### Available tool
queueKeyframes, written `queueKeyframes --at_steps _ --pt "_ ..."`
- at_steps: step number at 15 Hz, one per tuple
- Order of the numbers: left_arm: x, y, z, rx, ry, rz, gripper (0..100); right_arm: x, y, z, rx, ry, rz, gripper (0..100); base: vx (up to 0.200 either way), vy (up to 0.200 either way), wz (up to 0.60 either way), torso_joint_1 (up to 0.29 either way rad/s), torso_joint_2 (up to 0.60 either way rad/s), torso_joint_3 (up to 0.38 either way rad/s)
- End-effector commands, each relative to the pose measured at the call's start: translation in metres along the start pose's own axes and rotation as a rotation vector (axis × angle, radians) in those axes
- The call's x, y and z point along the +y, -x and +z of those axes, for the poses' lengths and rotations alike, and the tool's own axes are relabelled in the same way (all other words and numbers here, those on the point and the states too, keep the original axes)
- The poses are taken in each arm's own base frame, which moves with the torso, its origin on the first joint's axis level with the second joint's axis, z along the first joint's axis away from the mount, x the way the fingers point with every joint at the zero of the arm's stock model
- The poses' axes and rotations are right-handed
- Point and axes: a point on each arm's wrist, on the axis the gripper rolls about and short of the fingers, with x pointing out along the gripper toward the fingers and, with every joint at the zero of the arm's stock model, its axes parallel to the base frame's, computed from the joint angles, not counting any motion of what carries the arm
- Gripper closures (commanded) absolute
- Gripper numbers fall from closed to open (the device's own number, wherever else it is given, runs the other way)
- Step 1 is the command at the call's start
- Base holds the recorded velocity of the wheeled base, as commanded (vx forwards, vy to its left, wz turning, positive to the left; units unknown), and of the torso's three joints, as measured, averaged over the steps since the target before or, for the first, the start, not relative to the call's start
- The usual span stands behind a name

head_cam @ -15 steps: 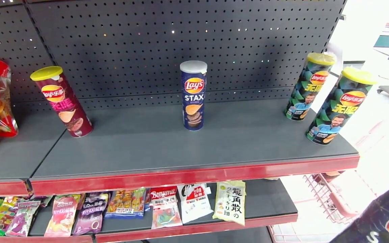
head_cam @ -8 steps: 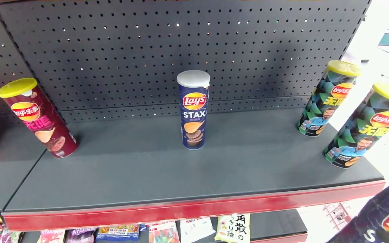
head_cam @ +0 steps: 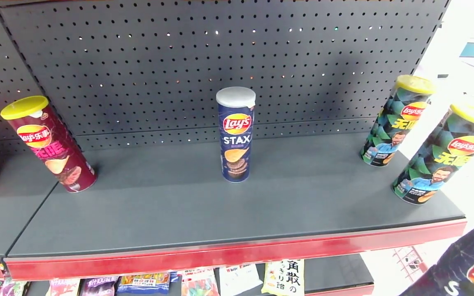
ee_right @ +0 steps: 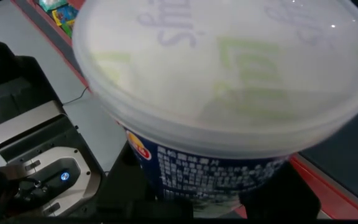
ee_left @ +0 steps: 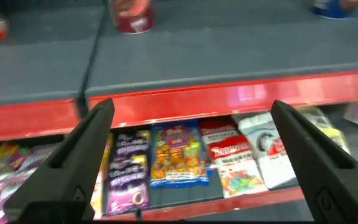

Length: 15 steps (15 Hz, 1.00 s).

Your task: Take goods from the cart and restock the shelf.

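Observation:
In the head view, a dark blue chip can (head_cam: 467, 267) is held at the lower right, below and in front of the grey top shelf (head_cam: 220, 213). Up close it appears lid-first as the blue chip can (ee_right: 229, 93), and my right gripper (ee_right: 210, 190) is shut on its body. A matching blue can (head_cam: 236, 133) stands upright at the shelf's middle. My left gripper (ee_left: 191, 109) is open with nothing between its fingers, facing the shelf's red front edge (ee_left: 229, 99).
A maroon can (head_cam: 49, 144) stands at the shelf's left and two green cans (head_cam: 397, 121) (head_cam: 442, 154) at its right. Snack bags (head_cam: 286, 277) lie on the lower shelf. A bit of the pink cart (head_cam: 410, 261) sits low right.
The head camera has moved closer to the top shelf, so the shelf and its cans sit lower and larger. The held blue can stays at the lower right corner.

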Motion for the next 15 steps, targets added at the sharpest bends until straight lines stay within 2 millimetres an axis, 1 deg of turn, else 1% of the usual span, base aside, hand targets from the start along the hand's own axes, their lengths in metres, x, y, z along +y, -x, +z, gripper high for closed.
queueKeyframes --at_steps 1,2,3,4,5,6,7,9,10,11,12,14,15 --pt "0.0 0.0 0.0 -0.004 -0.003 -0.004 0 -0.001 -0.002 0.002 0.003 -0.002 0.0 100 0.0 0.0 0.0 0.0 0.0 0.0" --pt "0.0 0.003 0.018 -0.047 0.006 -0.02 0 -0.002 -0.003 0.004 0.003 -0.003 -0.003 100 0.0 0.0 0.0 0.0 0.0 0.0" --pt "0.002 -0.005 0.076 -0.041 0.06 -0.043 0 -0.002 -0.003 0.007 -0.004 0.0 -0.004 100 0.0 0.0 0.0 0.0 0.0 0.0" --pt "0.003 -0.021 0.131 -0.057 0.163 -0.061 0 -0.003 -0.004 0.011 -0.007 0.001 -0.005 100 0.0 0.0 0.0 0.0 0.0 0.0" --pt "0.003 -0.021 0.131 -0.057 0.163 -0.061 0 -0.003 -0.004 0.011 -0.007 0.001 -0.005 100 0.0 0.0 0.0 0.0 0.0 0.0" --pt "0.0 -0.06 0.178 -0.016 0.114 -0.284 0 -0.004 -0.008 0.013 -0.001 0.001 -0.001 100 0.0 0.0 0.0 0.0 0.0 0.0" --pt "-0.003 -0.084 0.183 0.036 0.054 -0.392 0 -0.005 -0.009 0.014 -0.009 0.003 -0.004 100 0.0 0.0 0.0 0.0 0.0 0.0" --pt "-0.01 -0.139 0.191 0.124 0.01 -0.546 0 -0.007 -0.012 0.017 -0.02 0.004 -0.01 100 0.0 0.0 0.0 0.0 0.0 0.0" --pt "-0.011 -0.144 0.191 0.131 0.003 -0.57 0 -0.007 -0.012 0.017 -0.02 0.004 -0.01 100 0.0 0.0 0.0 0.0 0.0 0.0" --pt "-0.018 -0.173 0.188 0.165 -0.039 -0.702 0 -0.008 -0.014 0.02 -0.025 0.006 -0.011 100 0.0 0.0 0.0 0.0 0.0 0.0" --pt "-0.023 -0.196 0.179 0.203 -0.069 -0.79 0 -0.008 -0.015 0.021 -0.028 0.007 -0.013 100 0.0 0.0 0.0 0.0 0.0 0.0" --pt "-0.036 -0.225 0.173 0.233 -0.097 -0.89 0 -0.009 -0.016 0.023 -0.027 0.006 -0.013 100 0.0 0.0 0.0 0.0 0.0 0.0" --pt "-0.046 -0.234 0.173 0.24 -0.1 -0.933 0 -0.01 -0.017 0.023 -0.024 0.005 -0.014 100 0.0 0.0 0.0 0.0 0.0 0.0"
